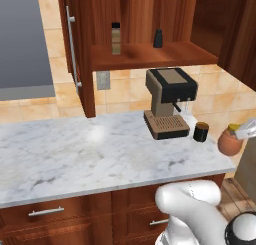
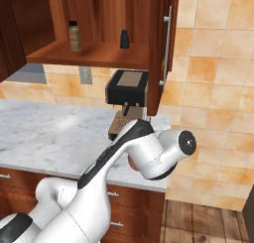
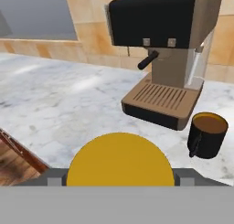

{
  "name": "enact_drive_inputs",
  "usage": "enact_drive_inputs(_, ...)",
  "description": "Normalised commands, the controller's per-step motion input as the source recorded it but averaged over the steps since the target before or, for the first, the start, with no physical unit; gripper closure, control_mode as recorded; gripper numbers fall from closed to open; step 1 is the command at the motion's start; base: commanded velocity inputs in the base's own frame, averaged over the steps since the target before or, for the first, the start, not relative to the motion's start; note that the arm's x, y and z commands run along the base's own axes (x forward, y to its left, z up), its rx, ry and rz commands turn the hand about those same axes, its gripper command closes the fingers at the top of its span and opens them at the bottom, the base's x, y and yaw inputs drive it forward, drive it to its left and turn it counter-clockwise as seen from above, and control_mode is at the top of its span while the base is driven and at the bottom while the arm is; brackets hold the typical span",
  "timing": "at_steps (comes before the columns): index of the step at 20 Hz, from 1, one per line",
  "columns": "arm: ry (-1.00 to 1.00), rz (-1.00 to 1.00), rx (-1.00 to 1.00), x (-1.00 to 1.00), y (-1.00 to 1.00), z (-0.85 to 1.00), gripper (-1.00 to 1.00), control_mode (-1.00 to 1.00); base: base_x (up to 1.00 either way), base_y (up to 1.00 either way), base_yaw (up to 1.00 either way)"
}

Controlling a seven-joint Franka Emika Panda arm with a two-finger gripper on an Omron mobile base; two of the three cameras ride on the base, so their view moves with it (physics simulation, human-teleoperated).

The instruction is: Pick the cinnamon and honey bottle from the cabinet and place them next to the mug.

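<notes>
The honey bottle [image 1: 228, 143], an orange-brown jar with a yellow lid [image 3: 119, 161], sits in my gripper [image 1: 239, 132], which is shut on it at the counter's right end. The dark mug [image 1: 201, 132] stands just left of the jar, apart from it, and shows in the hand view as the mug [image 3: 208, 135] to the right of the lid. The tan cinnamon [image 1: 116, 38] with its black cap stands upright on the shelf of the open cabinet [image 1: 150, 55]; in the right base view the cinnamon [image 2: 75, 35] is at the shelf's left. I cannot tell whether the jar rests on the counter.
A coffee machine [image 1: 167, 101] stands left of and behind the mug. A small all-black bottle [image 1: 158, 38] shares the shelf. Both cabinet doors [image 2: 159, 48] hang open, the left one with its bar handle [image 1: 71, 49]. The marble counter [image 1: 75, 154] ends just right of the jar.
</notes>
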Motion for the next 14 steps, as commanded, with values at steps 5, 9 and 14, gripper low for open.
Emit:
enact_drive_inputs(5, 0.08, 0.05, 0.00, 0.28, -0.09, -0.35, 1.00, -1.00, 0.00, 0.00, 0.00)
enact_drive_inputs(9, 0.07, 0.02, 0.00, 0.37, -0.04, -0.42, 1.00, -1.00, 0.00, 0.00, 0.00)
enact_drive_inputs(14, 0.03, 0.00, 0.00, 0.39, -0.07, -0.38, 1.00, -1.00, 0.00, 0.00, 0.00)
